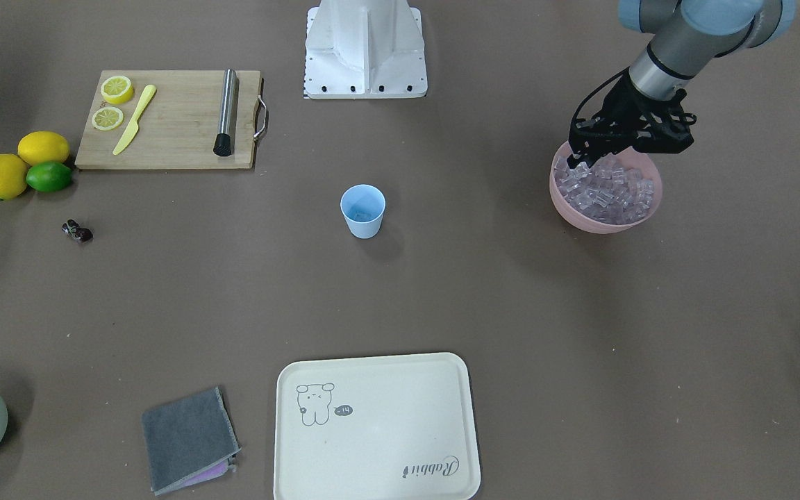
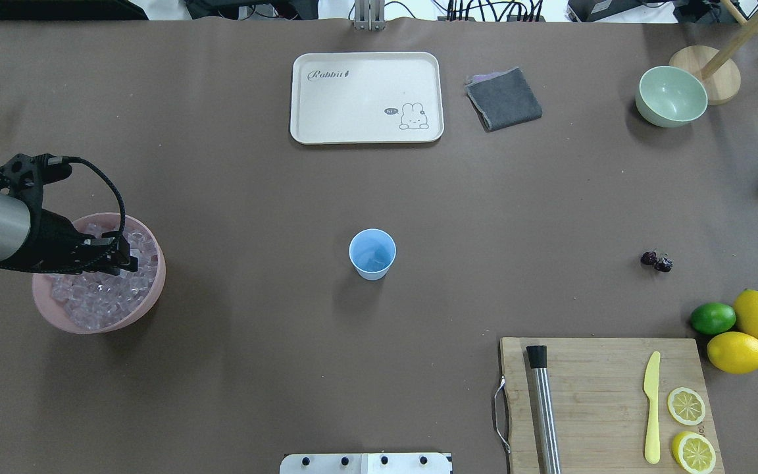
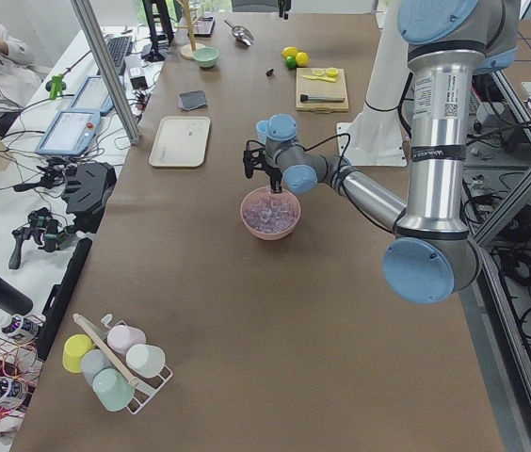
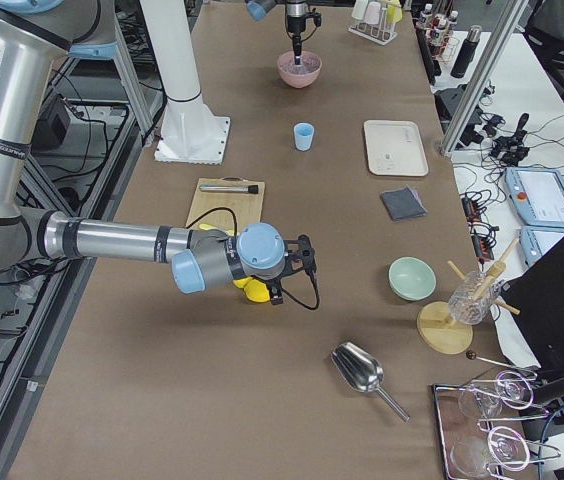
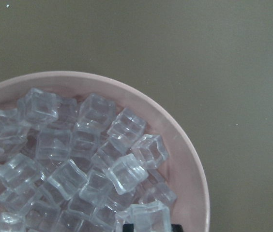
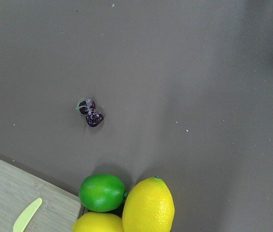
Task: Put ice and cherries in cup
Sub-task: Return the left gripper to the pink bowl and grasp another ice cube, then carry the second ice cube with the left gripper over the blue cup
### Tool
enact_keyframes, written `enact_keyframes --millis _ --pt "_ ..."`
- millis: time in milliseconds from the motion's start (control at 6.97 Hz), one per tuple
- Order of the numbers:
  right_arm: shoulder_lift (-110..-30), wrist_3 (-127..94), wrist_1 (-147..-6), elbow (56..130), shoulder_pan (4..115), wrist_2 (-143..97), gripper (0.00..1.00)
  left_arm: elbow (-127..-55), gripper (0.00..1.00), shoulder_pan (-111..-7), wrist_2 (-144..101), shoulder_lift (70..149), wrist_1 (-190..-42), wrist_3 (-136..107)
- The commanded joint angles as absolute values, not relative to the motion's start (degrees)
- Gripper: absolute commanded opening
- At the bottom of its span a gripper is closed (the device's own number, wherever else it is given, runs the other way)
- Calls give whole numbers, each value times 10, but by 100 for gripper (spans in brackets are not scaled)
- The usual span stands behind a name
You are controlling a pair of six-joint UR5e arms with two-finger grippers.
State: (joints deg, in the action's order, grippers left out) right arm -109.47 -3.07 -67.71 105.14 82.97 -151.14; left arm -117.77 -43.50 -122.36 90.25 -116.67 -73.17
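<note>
Left gripper [image 2: 127, 258] among clear ice cubes [image 2: 99, 303] at round pink bowl's [image 2: 160, 283] rim, right gripper [image 4: 287, 285] near dark red cherries [image 6: 90, 113] — left holding an ice cube, right open and empty. Well apart, pale blue plastic cup [image 2: 372, 253]

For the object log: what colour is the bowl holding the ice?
Pink bowl; clearest in the front-facing view.

Silver-grey tubular arms [image 3: 440, 122], pale blue joint caps [image 3: 424, 273], white pedestal base [image 1: 365, 48]; the black left gripper [image 1: 582, 158] carries a looped black cable [image 2: 116, 187].
</note>
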Motion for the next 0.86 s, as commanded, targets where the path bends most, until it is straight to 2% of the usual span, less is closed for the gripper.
enact_keyframes --millis 0,287,574,717 --pt "-1095 -31 -676 1052 830 -1512 100 -1172 0 -439 -1241 1017 -1127 -738" --pt "-1095 -31 -677 1050 830 -1511 100 -1138 0 -376 -1205 1187 -1024 -833" --pt "-1096 -31 -676 1049 830 -1512 100 -1039 0 -296 -1103 1294 -1027 -851" --pt "-1099 -31 -676 1049 830 -1512 100 -1008 0 -293 -1100 1313 -1031 -853"
